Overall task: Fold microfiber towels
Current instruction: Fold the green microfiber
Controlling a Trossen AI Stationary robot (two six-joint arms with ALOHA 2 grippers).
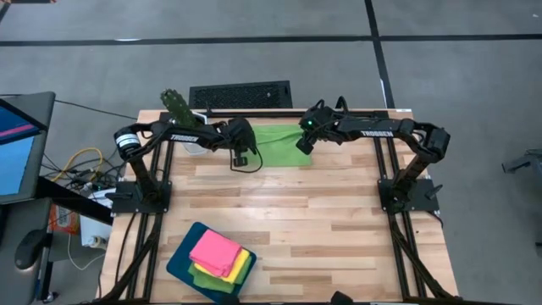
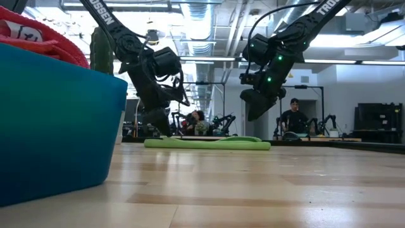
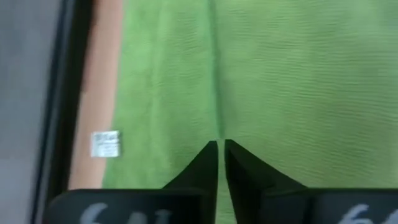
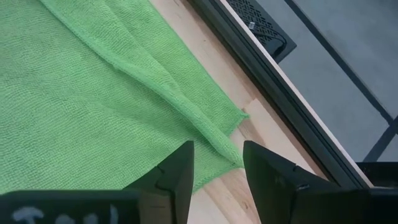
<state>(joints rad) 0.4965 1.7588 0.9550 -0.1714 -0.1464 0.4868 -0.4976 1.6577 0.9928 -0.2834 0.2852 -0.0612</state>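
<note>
Green towel (image 1: 278, 144) lies flat at the surface's (image 1: 288, 203) top centre. Left gripper (image 3: 220, 147), fingers pressed together, sits over its fold; right gripper (image 4: 217, 163), fingers apart, should pinch the corner cleanly.

There is 1 table (image 1: 339, 212). On it lies 1 lime green towel (image 1: 279, 144), spread flat at the far edge. There is 1 dark teal tray (image 1: 179, 261), and it carries a stack in which 3 folded towels can be told apart: 1 pink towel (image 1: 215, 252), 1 yellow towel (image 1: 241, 264) and 1 green towel (image 1: 210, 281) at the bottom. That makes 4 towels counted. There are 2 arms, each with 1 claw: the left claw (image 1: 240, 158) and the right claw (image 1: 304, 144). In the room behind, 2 people (image 2: 292, 117) show.
</note>
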